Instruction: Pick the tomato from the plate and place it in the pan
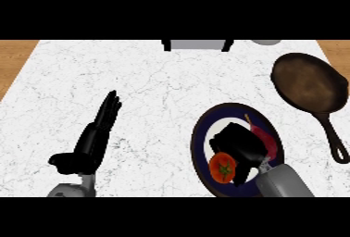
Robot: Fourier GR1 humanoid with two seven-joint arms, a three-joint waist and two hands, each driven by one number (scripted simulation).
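Note:
A red tomato (222, 167) with a green stem lies at the lower left of a dark-blue-rimmed plate (199, 139). My right hand (239, 144) reaches in from the lower right and lies over the plate's middle, fingers bent downward. The tomato sits just beside the hand's lower left edge, and nothing is curled round it. The brown pan (309, 82) rests at the right, its black handle (333, 139) pointing down. My left hand (94, 139) rests open at the left, fingers up.
A reddish-purple vegetable (263, 135) lies on the plate's right side, partly hidden by my right hand. A grey and black object (198, 45) sits at the counter's far edge, with a pale round thing (266, 41) beside it. Wooden floor shows at both upper corners.

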